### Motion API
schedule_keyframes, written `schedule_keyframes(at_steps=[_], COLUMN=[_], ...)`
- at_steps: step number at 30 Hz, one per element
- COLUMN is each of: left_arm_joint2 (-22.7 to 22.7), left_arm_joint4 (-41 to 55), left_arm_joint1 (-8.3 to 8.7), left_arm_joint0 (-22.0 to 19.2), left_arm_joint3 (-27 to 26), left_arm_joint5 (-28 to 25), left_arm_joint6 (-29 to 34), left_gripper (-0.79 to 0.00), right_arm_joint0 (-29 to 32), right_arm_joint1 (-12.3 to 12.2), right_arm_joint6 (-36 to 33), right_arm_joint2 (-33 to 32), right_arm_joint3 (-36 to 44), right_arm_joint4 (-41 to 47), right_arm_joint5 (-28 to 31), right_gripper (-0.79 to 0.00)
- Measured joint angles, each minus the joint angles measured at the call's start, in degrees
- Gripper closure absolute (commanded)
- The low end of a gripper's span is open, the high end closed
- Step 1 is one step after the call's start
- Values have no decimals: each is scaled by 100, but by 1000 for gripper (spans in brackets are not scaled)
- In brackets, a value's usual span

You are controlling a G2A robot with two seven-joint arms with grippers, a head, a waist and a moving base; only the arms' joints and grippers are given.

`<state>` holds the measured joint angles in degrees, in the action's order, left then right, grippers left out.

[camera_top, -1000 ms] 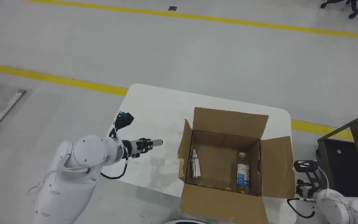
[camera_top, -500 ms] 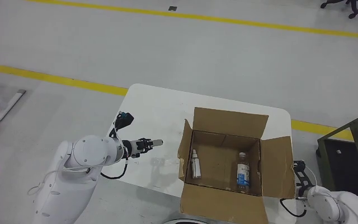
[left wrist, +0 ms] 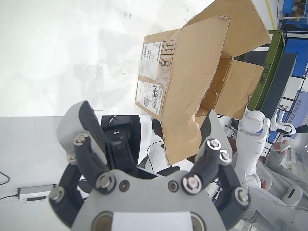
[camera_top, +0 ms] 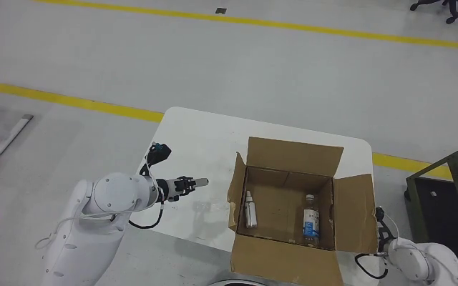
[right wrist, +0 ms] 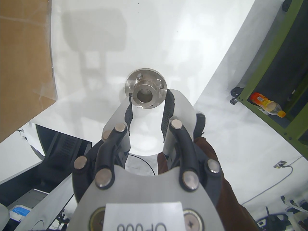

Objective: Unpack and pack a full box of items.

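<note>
An open cardboard box (camera_top: pixel 290 154) stands on the white table (camera_top: pixel 193 136), flaps spread. Inside lie a small clear spray bottle (camera_top: pixel 249 209) and a clear bottle with a blue label (camera_top: pixel 309 222). My left gripper (camera_top: pixel 199 182) hovers over the table left of the box, tilted about halfway down and pointing toward it; its fingers (left wrist: pixel 87 118) stand wide open with nothing between them, and the box (left wrist: pixel 182 73) is ahead of them. My right gripper (right wrist: pixel 149 97) is beside the box's right flap (camera_top: pixel 381 223), near the table's right edge, part open and empty, with a round metal flange (right wrist: pixel 145 92) beyond its fingers.
A green cart (camera_top: pixel 436 193) stands just off the table's right side; an orange bottle (right wrist: pixel 266 104) lies on its shelf. Bare tabletop stretches left of and behind the box. The box's near flap hangs past the table's front edge.
The right arm has moved down and left toward the box's right flap. The left arm, the box and both bottles have stayed put.
</note>
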<state>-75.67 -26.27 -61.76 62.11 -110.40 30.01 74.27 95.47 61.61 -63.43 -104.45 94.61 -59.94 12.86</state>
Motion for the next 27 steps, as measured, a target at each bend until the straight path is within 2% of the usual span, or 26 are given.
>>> schedule_keyframes(at_steps=[15,27], left_arm_joint2=[0,0], left_arm_joint4=[0,0], left_arm_joint1=[0,0], left_arm_joint0=[0,0], left_arm_joint3=[0,0], left_arm_joint5=[0,0], left_arm_joint6=[0,0], left_gripper=[-785,-785], right_arm_joint0=[-149,-248], right_arm_joint1=[-31,-47], right_arm_joint6=[67,78], right_arm_joint2=[229,406], right_arm_joint3=[-237,-391], right_arm_joint4=[-139,-167], right_arm_joint5=[-147,-241], right_gripper=[-348,-323])
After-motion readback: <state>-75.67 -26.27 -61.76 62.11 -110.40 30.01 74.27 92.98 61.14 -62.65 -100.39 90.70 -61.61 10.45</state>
